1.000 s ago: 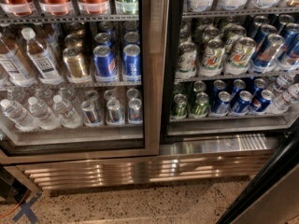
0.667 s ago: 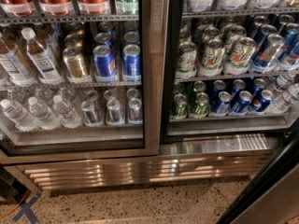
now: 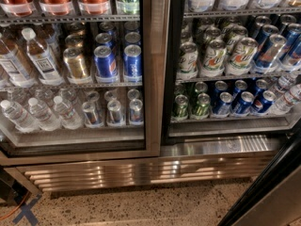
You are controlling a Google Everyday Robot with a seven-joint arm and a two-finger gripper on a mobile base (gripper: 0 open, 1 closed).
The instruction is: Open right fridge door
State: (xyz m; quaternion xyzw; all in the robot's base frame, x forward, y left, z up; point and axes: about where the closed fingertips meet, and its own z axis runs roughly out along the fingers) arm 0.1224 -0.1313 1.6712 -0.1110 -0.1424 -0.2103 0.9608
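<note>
The right fridge door (image 3: 278,197) shows only as a slanted strip at the bottom right: a black gasket edge with a brushed-steel face beside it, swung out from the cabinet toward the camera. The right compartment (image 3: 225,60) stands uncovered, with green-and-white cans, blue cans and bottles on its shelves. The left glass door (image 3: 153,79) is shut, with water bottles, gold cans and blue cans behind it. My gripper is not in view.
A steel louvred grille (image 3: 141,171) runs along the fridge base above a speckled floor (image 3: 141,206). A blue tape cross (image 3: 26,212) and an orange cable (image 3: 8,213) lie on the floor at the bottom left, beside a dark object (image 3: 7,189).
</note>
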